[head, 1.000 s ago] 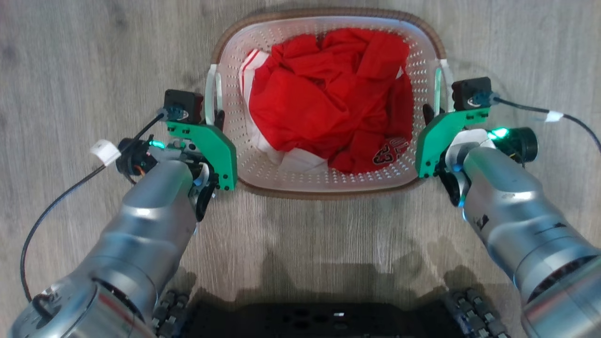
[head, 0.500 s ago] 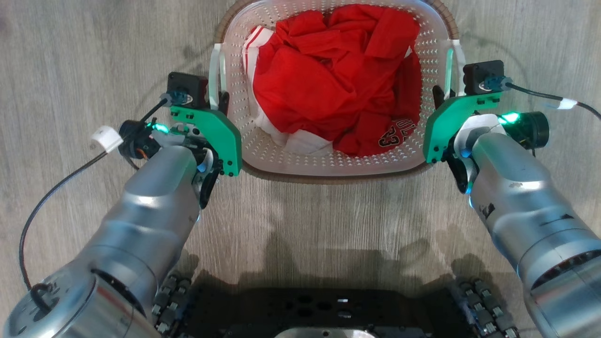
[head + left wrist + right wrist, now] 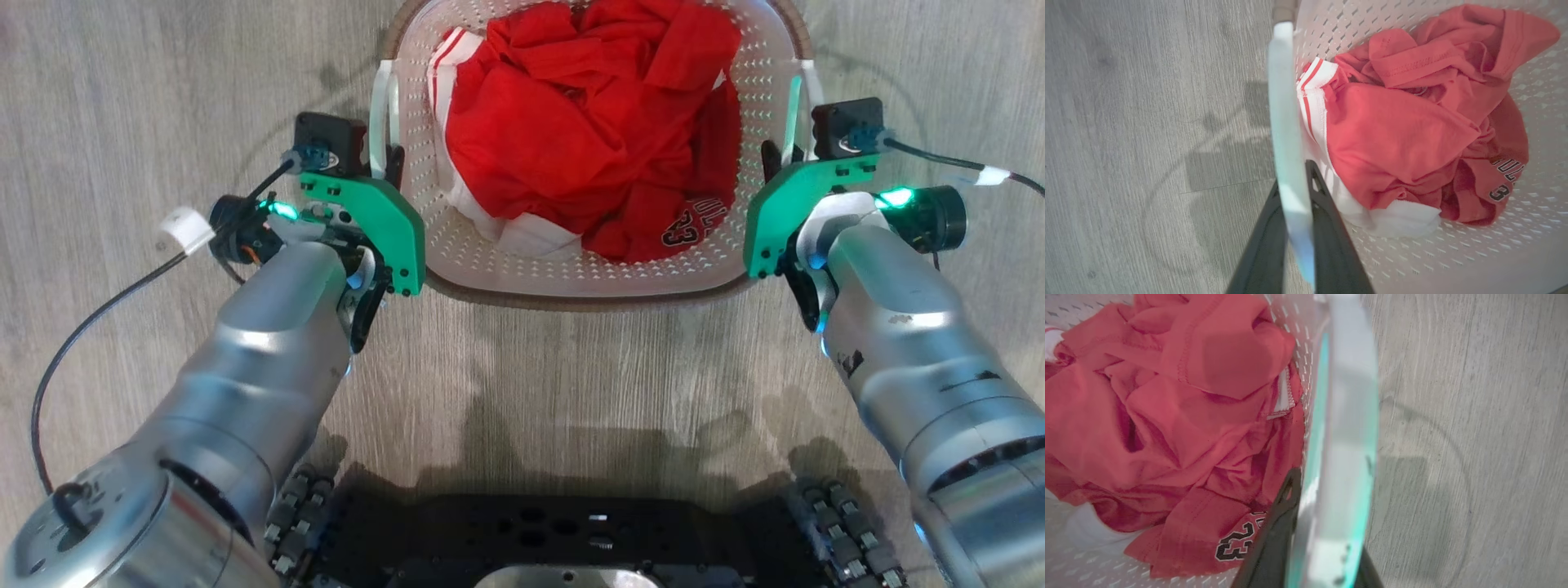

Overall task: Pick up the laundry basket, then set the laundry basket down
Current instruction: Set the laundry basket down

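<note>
The grey wood-look plank floor (image 3: 571, 367) lies under everything, and a drop onto it is the main risk. The small white perforated plastic laundry basket with a brown woven-look rim (image 3: 571, 273) sits straight ahead of the robot's base, spanned between the two arms. Its far rim is cut off by the top of the head view, and I cannot tell for sure whether its base is off the floor.

The heap of crumpled red and white jerseys (image 3: 588, 139) fills the basket and lies a little toward the left wall. That uneven load could tip the basket if one arm rises or sinks faster than the other.

The thin white left handle (image 3: 380, 114) and right handle (image 3: 796, 106) look smooth and flexible. They could bend, twist or slide through a narrow pinch.

The left gripper (image 3: 1294, 183) is closed, with one dark finger on each side of its handle strap. The right gripper (image 3: 1331, 486) is likewise clamped on its handle, though the strap hides most of the outer finger. Both holds are near the fingertips, so a jerk or the arms spreading apart could pull a handle free.
</note>
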Robot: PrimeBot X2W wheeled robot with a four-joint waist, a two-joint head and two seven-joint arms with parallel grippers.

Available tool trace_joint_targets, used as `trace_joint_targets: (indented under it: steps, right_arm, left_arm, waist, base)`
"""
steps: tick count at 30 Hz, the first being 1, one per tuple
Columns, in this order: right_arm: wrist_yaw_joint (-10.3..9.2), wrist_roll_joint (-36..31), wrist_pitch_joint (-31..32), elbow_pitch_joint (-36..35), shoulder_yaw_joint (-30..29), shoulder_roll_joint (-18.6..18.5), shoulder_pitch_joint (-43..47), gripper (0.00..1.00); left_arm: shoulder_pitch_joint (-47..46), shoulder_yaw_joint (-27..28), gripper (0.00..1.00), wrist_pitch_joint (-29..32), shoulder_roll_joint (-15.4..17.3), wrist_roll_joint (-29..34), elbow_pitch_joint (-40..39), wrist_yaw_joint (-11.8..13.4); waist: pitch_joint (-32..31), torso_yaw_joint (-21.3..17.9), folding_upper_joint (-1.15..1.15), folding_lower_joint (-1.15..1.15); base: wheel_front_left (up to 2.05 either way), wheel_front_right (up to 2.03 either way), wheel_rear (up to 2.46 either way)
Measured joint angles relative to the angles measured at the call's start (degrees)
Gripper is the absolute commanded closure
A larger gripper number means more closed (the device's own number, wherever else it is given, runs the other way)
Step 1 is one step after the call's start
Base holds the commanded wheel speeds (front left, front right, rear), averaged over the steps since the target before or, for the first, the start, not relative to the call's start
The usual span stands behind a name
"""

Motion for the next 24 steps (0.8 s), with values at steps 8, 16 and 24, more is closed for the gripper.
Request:
trace_joint_targets:
  steps: [8, 16, 24]
  right_arm:
    - [0.00, -4.0, 0.0, 0.2, -3.5, -0.2, 0.2, 0.00]
    - [0.00, -5.9, -1.0, 0.3, -5.3, -0.3, 0.2, 0.00]
    - [0.00, -5.2, -2.6, -0.5, -5.2, -0.3, 0.2, 0.00]
  left_arm:
    - [-0.1, -0.2, 0.49, -0.2, 0.4, -1.7, 0.1, 1.6]
    - [-0.1, -0.9, 0.00, -0.2, 0.4, -3.2, 0.1, 2.3]
    - [0.0, 0.7, 0.00, -0.3, 0.6, -3.0, -1.1, 3.0]
  waist:
    - [-0.5, 0.2, 0.00, 0.00]
    - [-1.7, 0.3, 0.00, 0.00]
    - [-4.6, 0.0, 0.00, 0.00]
  base:
    - [0.00, 0.00, 0.00]
    - [0.00, 0.00, 0.00]
    - [0.00, 0.00, 0.00]
